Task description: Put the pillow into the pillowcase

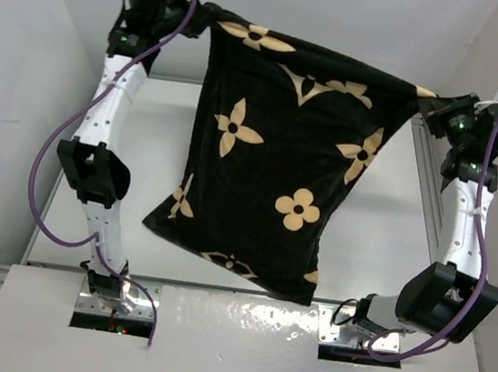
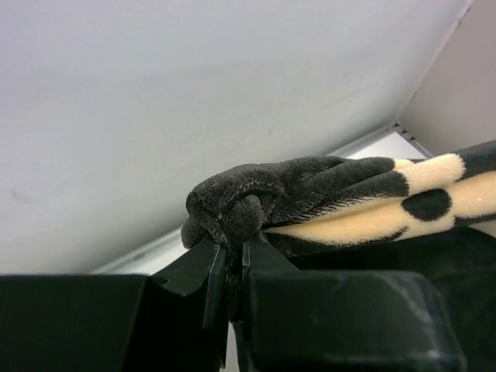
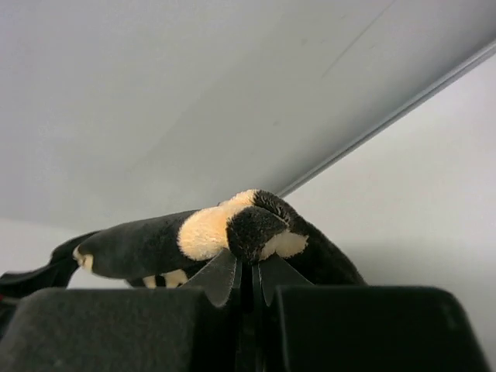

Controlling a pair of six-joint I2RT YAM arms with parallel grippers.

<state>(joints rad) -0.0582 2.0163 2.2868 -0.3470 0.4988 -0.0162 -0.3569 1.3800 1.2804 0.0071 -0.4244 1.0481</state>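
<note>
The black pillowcase with tan flowers hangs stretched in the air between both arms, flat, its lower corner near the table's front edge. No cream pillow shows; it is hidden or out of view. My left gripper is shut on the upper left corner of the pillowcase; in the left wrist view a bunched black fold sits pinched between the jaws. My right gripper is shut on the upper right corner; in the right wrist view a black and tan fold is clamped.
The white table lies below the hanging fabric, with white walls at the back and sides. A metal rail runs along the table's right edge. A white front panel lies between the arm bases.
</note>
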